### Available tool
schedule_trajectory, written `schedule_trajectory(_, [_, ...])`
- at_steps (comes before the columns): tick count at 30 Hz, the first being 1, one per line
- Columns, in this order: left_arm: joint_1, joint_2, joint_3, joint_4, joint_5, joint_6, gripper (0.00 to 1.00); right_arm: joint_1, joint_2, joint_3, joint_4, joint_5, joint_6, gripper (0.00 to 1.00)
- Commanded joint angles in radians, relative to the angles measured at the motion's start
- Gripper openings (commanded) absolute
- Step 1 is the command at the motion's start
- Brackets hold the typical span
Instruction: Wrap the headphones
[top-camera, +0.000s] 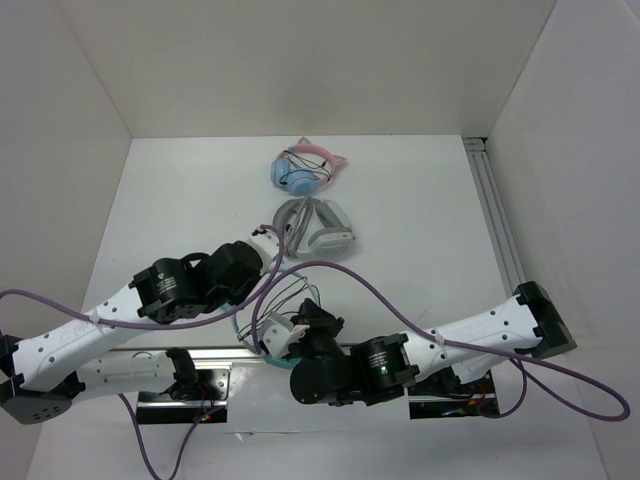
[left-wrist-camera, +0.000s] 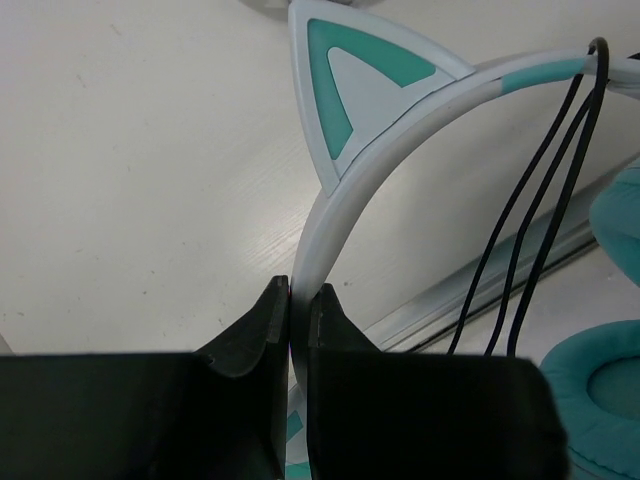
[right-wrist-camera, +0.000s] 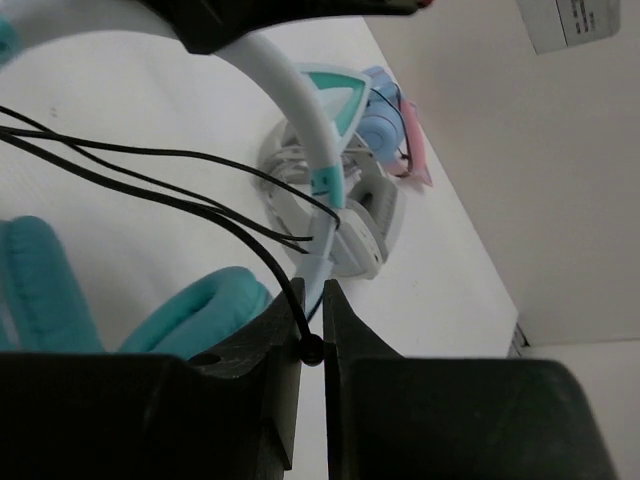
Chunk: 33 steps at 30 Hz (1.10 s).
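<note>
Headphones (right-wrist-camera: 200, 310): gripped by headband (left-wrist-camera: 400, 130) in closed left jaws, lower centre of frame; black cable (left-wrist-camera: 520, 230) nipped between closed right jaws.

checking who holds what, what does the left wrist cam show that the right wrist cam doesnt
Only the left wrist: the left claw seen from behind its own fingers, shut on the pale headband. Only the right wrist: the right claw pinching the black cable, with the grey-white headphones and blue-and-pink headphones lying beyond. Both: the headband, a cat ear, cable strands and teal ear cushions.
</note>
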Motion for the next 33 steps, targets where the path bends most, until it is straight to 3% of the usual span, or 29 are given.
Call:
schedule_trajectory(1, [-0.004, -0.049, 0.033, 0.034, 0.12, 0.069, 0.0, 0.009, -0.006, 0.037, -0.083, 0.124, 0.006, 0.02])
schedule_trajectory(6, [-0.004, -0.004, 0.079, -0.005, 0.24, 0.105, 0.0, 0.009, 0.026, 0.047, -0.103, 0.175, 0.006, 0.04])
schedule_trajectory(15, [-0.013, 0.005, 0.199, -0.107, 0.229, 0.105, 0.0, 0.009, -0.021, 0.037, -0.169, 0.162, 0.063, 0.1])
schedule_trajectory(21, [-0.035, 0.046, 0.265, -0.145, 0.284, 0.123, 0.0, 0.009, -0.041, 0.026, -0.193, 0.162, 0.074, 0.23])
schedule_trajectory(27, [-0.035, 0.047, 0.265, -0.145, 0.366, 0.141, 0.0, 0.009, -0.073, 0.035, -0.276, 0.15, 0.143, 0.27])
schedule_trajectory(33, [-0.035, 0.047, 0.286, -0.164, 0.324, 0.132, 0.0, 0.009, -0.156, 0.026, -0.315, 0.127, 0.177, 0.37])
